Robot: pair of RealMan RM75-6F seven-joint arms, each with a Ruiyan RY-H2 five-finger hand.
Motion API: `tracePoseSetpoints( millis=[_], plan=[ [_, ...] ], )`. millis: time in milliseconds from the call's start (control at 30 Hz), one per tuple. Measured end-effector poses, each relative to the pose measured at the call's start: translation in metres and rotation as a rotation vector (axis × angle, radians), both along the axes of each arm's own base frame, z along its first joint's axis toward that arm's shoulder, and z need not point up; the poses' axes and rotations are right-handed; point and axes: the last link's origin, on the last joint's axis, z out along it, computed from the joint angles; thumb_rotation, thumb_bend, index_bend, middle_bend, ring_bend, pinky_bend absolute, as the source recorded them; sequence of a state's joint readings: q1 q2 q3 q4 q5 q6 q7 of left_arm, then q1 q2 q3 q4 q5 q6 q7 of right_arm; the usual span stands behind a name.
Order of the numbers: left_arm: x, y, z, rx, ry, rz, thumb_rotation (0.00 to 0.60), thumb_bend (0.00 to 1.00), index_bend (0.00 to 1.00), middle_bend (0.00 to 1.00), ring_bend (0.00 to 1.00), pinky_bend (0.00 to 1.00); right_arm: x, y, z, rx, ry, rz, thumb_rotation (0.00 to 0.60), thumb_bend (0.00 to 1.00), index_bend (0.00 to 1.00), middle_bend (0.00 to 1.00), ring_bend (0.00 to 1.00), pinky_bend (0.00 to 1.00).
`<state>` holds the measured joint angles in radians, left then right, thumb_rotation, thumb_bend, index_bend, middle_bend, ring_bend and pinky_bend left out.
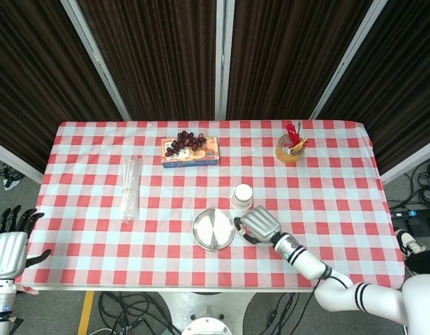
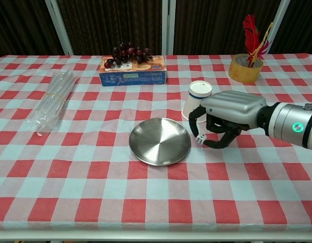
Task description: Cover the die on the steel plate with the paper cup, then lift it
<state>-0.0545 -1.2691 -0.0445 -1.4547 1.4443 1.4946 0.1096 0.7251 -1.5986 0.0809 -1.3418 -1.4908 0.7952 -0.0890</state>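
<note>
The empty steel plate (image 2: 160, 141) (image 1: 213, 229) lies near the table's front middle. The white paper cup (image 2: 197, 101) (image 1: 242, 196) stands upside down just behind and to the right of it. My right hand (image 2: 227, 114) (image 1: 257, 223) hovers at the plate's right rim and pinches the small white die (image 2: 200, 139) between thumb and fingers, just off the plate. In the head view the hand hides the die. My left hand (image 1: 7, 251) hangs off the table's left edge, fingers spread, holding nothing.
A box with dark grapes (image 2: 133, 70) on it sits at the back. A clear plastic bundle (image 2: 48, 98) lies at the left. At the back right stands a tape roll with red feathers (image 2: 245, 67).
</note>
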Motion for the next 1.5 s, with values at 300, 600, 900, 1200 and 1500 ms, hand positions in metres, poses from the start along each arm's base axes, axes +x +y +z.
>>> tracePoseSetpoints(
  millis=[300,600,900,1200,1500],
  plan=[
    [0.000,-0.002,0.001,0.006,0.002,0.007,0.600,0.00,0.22,0.16,0.02,0.02,0.040,-0.008,-0.026,0.057,-0.010,0.040,0.600,0.33,0.44,0.94,0.92,0.95],
    [-0.001,-0.006,0.002,0.011,0.001,0.017,0.600,0.00,0.22,0.16,0.02,0.02,0.053,-0.009,-0.029,0.039,0.009,0.053,0.600,0.18,0.06,0.79,0.76,0.90],
    [0.001,-0.004,0.001,0.009,0.002,0.003,0.600,0.00,0.22,0.16,0.02,0.02,0.040,-0.020,0.042,-0.127,-0.265,-0.082,0.600,0.15,0.15,0.44,0.40,0.59],
    [0.003,-0.003,-0.003,-0.004,0.005,-0.001,0.600,0.00,0.22,0.16,0.02,0.02,-0.013,-0.045,0.069,-0.184,-0.317,-0.321,0.600,0.12,0.17,0.17,0.01,0.10],
    [0.007,-0.002,-0.002,-0.004,0.010,-0.005,0.600,0.00,0.22,0.16,0.02,0.02,-0.021,-0.065,0.039,-0.099,-0.280,-0.436,0.600,0.12,0.16,0.16,0.00,0.07]
  ],
)
